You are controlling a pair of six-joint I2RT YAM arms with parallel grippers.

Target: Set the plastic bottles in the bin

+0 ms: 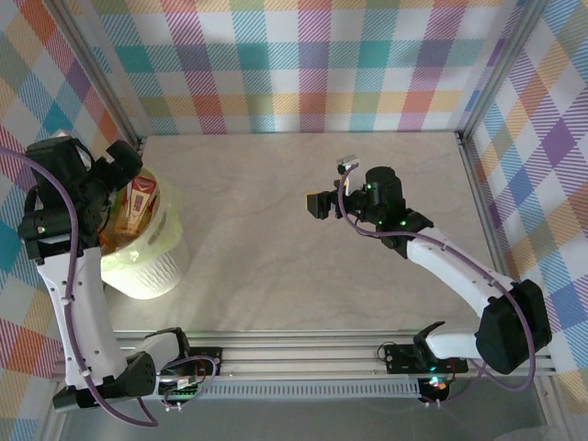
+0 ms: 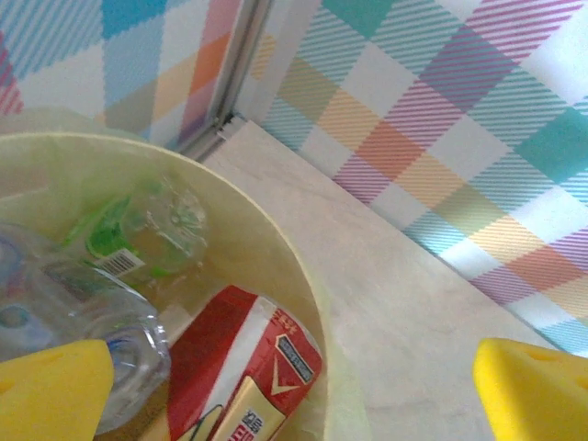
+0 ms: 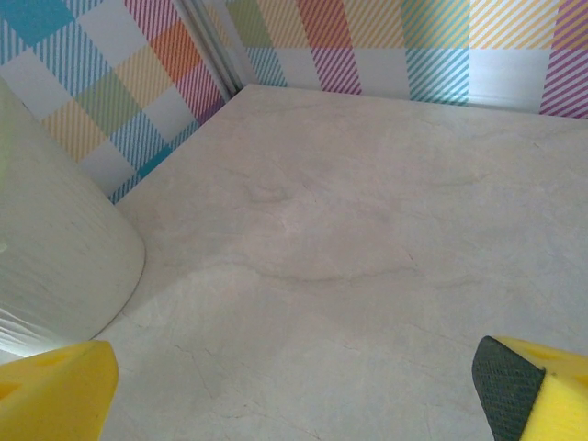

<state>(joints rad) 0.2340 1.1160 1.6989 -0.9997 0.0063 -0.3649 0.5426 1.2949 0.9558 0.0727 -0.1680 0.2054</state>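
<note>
The bin (image 1: 147,262), a pale-yellow bucket with a white ribbed lower body, stands at the table's left side. Inside it lie a red packet and plastic bottles: a green-labelled one (image 2: 138,234) and a clear one (image 2: 78,308). The red packet (image 1: 138,204) also shows from above. My left gripper (image 1: 124,175) hovers over the bin's far rim (image 2: 303,276), open (image 2: 294,400) and holding nothing. My right gripper (image 1: 331,186) hangs open over the bare middle of the table, its yellow fingers (image 3: 55,390) wide apart with only tabletop between them.
The beige table (image 1: 303,276) is walled by plaid cloth (image 1: 303,64) at the back and both sides, with metal posts at the corners. The bin's ribbed wall (image 3: 55,248) stands left of my right gripper. An aluminium rail (image 1: 303,354) runs along the near edge.
</note>
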